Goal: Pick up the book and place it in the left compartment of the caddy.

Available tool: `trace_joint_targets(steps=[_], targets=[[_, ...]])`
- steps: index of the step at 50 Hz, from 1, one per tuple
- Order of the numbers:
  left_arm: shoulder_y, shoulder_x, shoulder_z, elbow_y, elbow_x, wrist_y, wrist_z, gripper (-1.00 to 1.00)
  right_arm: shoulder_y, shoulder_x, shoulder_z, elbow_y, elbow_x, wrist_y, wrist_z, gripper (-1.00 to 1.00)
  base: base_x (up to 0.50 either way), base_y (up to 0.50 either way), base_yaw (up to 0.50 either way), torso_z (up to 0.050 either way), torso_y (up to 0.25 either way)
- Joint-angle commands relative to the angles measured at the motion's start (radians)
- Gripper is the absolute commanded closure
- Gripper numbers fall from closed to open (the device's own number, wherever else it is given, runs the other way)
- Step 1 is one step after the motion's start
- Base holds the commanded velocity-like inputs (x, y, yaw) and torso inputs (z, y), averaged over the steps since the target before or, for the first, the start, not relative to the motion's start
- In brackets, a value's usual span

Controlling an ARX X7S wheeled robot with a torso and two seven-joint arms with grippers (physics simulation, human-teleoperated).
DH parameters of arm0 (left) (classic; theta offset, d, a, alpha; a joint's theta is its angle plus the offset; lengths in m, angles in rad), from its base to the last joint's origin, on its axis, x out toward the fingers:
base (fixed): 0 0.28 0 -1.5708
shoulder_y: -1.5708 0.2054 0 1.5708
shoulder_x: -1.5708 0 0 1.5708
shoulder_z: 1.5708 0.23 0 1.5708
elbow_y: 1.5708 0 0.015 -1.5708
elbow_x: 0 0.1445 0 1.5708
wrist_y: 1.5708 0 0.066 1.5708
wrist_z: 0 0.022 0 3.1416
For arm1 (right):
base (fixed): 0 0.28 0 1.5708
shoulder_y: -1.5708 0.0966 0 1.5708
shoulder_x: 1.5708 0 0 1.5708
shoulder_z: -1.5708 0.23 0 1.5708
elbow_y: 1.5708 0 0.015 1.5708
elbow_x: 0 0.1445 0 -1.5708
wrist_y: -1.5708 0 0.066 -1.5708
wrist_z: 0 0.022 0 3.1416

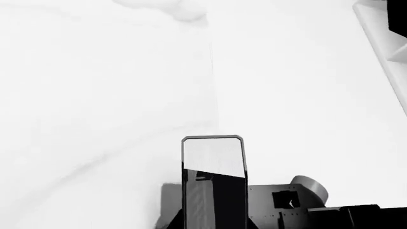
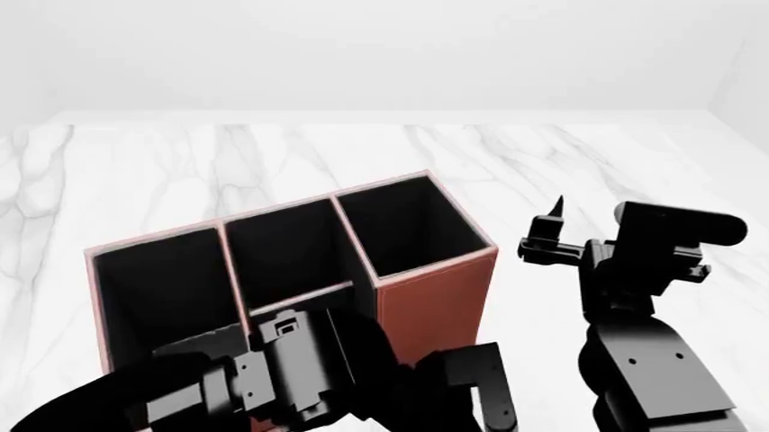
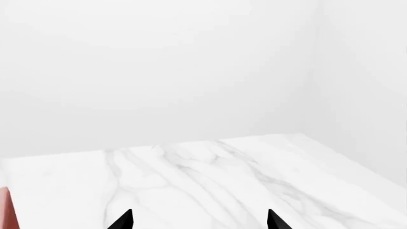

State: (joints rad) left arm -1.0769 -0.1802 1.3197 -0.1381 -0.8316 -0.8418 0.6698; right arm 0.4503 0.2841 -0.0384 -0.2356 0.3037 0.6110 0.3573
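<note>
we are holding the left gripper [image 2: 487,405] low in front of the caddy [image 2: 427,297]; its fingers appear to be gripping the book. the right gripper [image 3: 199,220] is hovering over the bench [image 2: 601,162], fingers apart and empty. risk: the left arm is crowding the left compartment [image 2: 157,283] and could knock the caddy.

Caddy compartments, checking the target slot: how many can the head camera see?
4 in the caddy: left one, back middle, front middle, right. The left arm covers the caddy's near side, so more may be hidden.
</note>
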Motion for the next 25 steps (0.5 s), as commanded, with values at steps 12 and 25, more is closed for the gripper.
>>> trace_joint_targets(steps=[12,25], targets=[[-0.055,-0.236,-0.222,0.515,-0.578,-0.587,-0.515,1.00,0.023,0.003,0.001,0.016,0.002,0.001,0.015,-1.00,0.00,0.00,0.00,0.000,0.000],[-0.168,-0.350,-0.305,0.542,-0.858,-0.619,-0.761,1.00,0.027,0.005,0.002,0.028,0.004,-0.004,0.020,-1.00,0.00,0.00,0.00,0.000,0.000]])
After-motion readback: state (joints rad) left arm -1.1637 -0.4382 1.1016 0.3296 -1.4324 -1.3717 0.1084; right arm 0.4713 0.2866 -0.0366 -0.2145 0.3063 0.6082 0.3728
